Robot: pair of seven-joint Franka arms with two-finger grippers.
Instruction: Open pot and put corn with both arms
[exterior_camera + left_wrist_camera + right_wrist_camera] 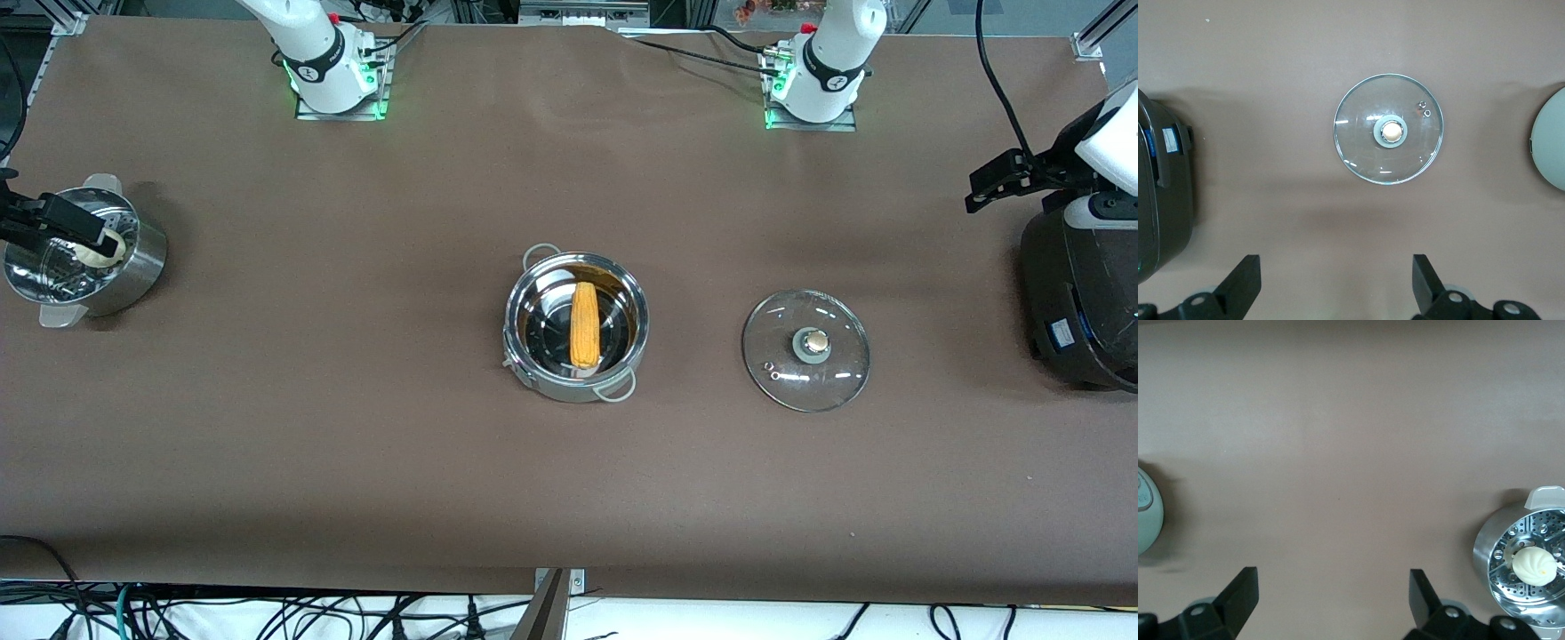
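The yellow-orange corn cob (pixel 584 324) lies in the shallow shiny steel pot (pixel 576 327), its clear glass lid (pixel 806 350) parked at three o'clock on the brown worktop (pixel 356 427), so the left claw (pixel 1336 283) over the black cooker (pixel 1080 302) and the right claw (pixel 1331 600) over the perforated steel steamer bowl (pixel 84 253) both hang wide and empty.

Both arms are glossy white shells with black bands at the joints, and each base (pixel 333 76) sits on a metal plate with a green glow at its edge, a small red button up top and black cables trailing off it. The left base (pixel 813 80) has a small round logo on its black band. From the wrist cams, the left gripper (pixel 1335 290) and right gripper (pixel 1331 607) are chunky matte black with wedge-shaped fingers and silver screw heads lower down.
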